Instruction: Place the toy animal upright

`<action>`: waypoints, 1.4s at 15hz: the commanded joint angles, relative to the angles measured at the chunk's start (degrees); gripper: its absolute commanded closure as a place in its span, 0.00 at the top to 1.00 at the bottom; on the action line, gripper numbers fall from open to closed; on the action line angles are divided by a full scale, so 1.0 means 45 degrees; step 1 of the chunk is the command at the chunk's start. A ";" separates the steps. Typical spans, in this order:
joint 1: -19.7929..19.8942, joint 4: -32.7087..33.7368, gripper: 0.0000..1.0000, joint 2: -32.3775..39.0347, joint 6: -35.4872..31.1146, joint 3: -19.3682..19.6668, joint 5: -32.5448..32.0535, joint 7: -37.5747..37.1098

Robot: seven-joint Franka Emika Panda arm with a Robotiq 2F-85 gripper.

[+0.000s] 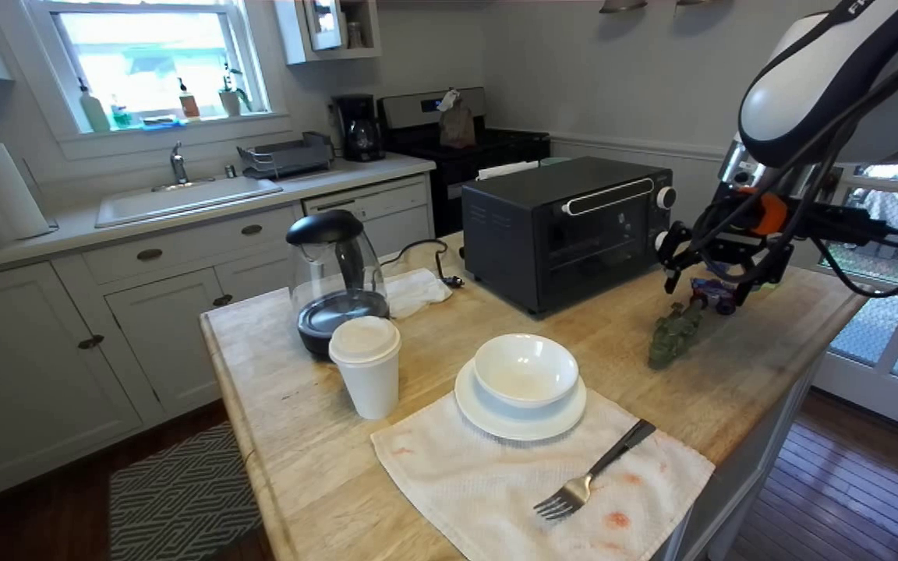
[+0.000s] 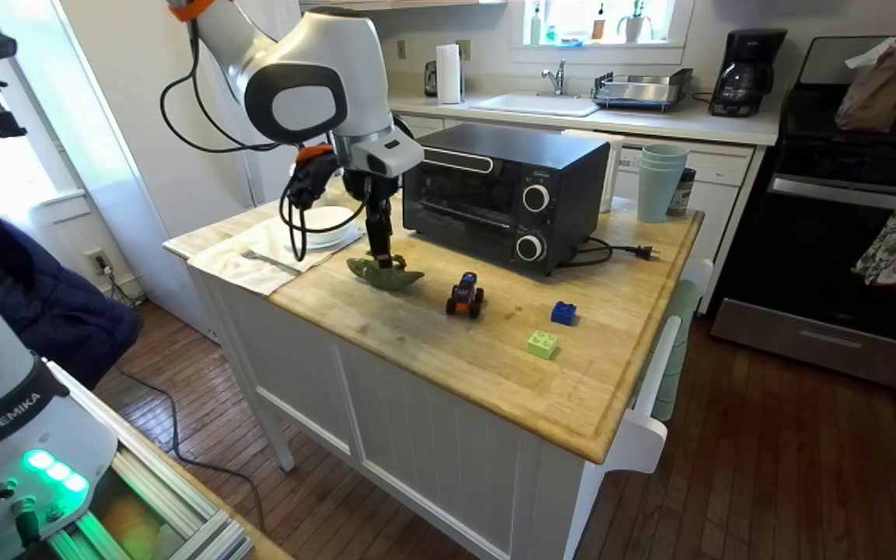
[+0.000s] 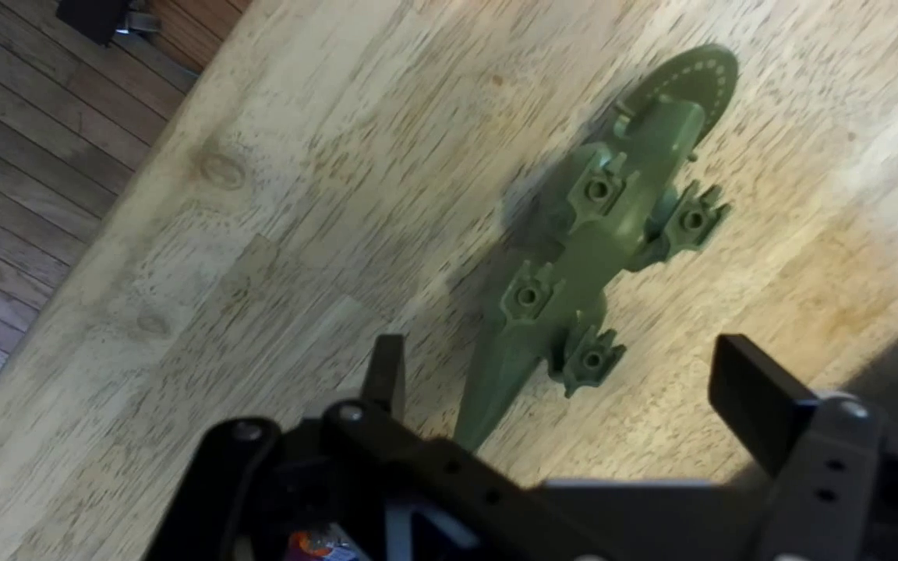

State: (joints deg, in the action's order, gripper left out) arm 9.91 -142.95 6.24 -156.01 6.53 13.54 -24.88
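Wooden tabletop (image 3: 324, 195), toy animal (image 3: 593, 261) belly-up, foot holes (image 3: 526, 296) only in wrist view

Bowl (image 1: 525, 370) on plate (image 1: 523, 425), fork (image 1: 597, 468), cup (image 1: 371, 382), toaster oven (image 1: 570, 230)

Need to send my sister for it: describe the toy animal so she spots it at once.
On the wooden island top sits a black toaster oven. In front of it, between the pale cloth and the purple toy truck, lies the toy animal. Unlike the wheeled truck, it is dull green and on its back, four feet up, tail tapering.
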 commanded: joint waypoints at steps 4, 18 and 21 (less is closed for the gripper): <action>-0.0083 0.0563 1.00 0.0925 0.0530 0.0424 0.0237 0.0203; 0.0283 0.1294 1.00 0.1256 0.0820 0.0259 0.2211 0.2107; 0.0364 0.1575 1.00 0.1427 0.1045 0.0197 0.2571 0.2547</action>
State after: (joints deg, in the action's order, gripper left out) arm 10.47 -138.52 10.83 -153.18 8.17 21.88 -16.70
